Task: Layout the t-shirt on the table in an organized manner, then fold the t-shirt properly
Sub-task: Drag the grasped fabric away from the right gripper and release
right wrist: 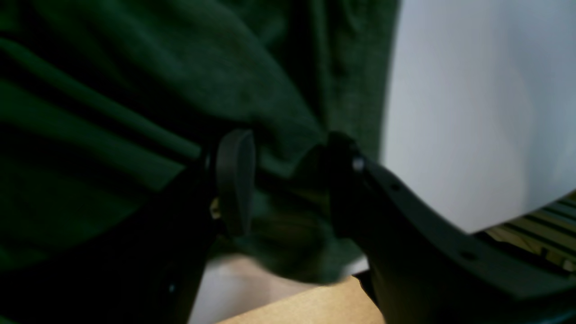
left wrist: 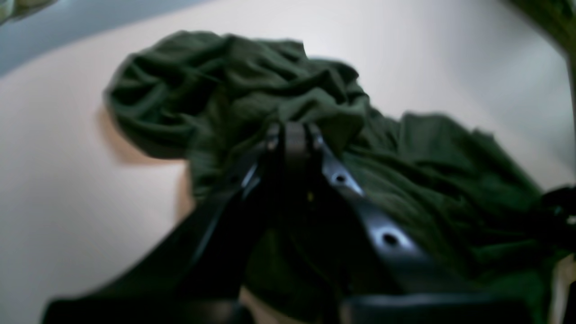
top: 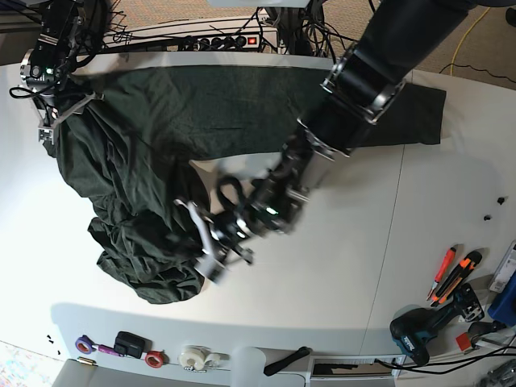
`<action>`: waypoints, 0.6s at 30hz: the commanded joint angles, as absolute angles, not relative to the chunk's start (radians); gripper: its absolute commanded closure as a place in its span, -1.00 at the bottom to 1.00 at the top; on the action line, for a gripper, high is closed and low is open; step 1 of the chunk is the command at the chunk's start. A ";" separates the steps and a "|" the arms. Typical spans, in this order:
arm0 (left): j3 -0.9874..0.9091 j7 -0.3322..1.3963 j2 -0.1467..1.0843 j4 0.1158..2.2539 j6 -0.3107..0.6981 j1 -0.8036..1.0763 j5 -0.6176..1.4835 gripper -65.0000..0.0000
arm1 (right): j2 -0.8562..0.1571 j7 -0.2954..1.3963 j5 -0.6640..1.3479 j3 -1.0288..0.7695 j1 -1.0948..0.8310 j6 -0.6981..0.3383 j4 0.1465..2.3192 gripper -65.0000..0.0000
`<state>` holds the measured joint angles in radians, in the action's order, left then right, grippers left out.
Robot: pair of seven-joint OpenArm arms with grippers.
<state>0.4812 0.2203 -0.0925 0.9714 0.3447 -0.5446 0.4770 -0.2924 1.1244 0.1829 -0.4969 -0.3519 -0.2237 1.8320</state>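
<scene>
The dark green t-shirt (top: pixel 161 129) lies crumpled on the white table (top: pixel 339 266), one part stretched along the far edge and a heap at the near left. My left gripper (top: pixel 205 248) sits at that heap's right edge. In the left wrist view the left gripper (left wrist: pixel 292 132) is shut, pinching a fold of the t-shirt (left wrist: pixel 234 81). My right gripper (top: pixel 71 107) is at the far left corner, where the cloth gathers to a point. Seen from the right wrist, the right gripper (right wrist: pixel 288 180) has its fingers apart with a thick bunch of t-shirt (right wrist: pixel 135 90) clamped between them.
Hand tools (top: pixel 451 274) and a drill (top: pixel 419 330) lie at the right. Tape rolls (top: pixel 193 356) sit along the near edge. A power strip and cables (top: pixel 218 36) run behind the table. Beside the right gripper the table edge (right wrist: pixel 472 112) drops to a cardboard surface (right wrist: pixel 306 301).
</scene>
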 commanded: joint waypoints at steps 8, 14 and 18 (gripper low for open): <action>0.309 0.342 0.048 0.999 0.611 -0.542 0.741 1.00 | -0.308 1.106 0.183 -0.504 -0.349 -0.212 1.844 0.20; 0.265 0.352 0.135 0.999 0.698 -0.426 0.827 0.44 | -0.308 1.107 0.182 -0.504 -0.348 -0.211 1.844 0.20; 0.262 0.350 0.159 1.004 0.698 -0.374 0.905 0.02 | -0.308 1.108 0.183 -0.504 -0.346 -0.211 1.844 0.20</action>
<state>0.2680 0.3836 0.1589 0.9810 0.6819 -0.3397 0.8734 -0.2905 1.1217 0.1844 -0.4973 -0.3515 -0.2195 1.8317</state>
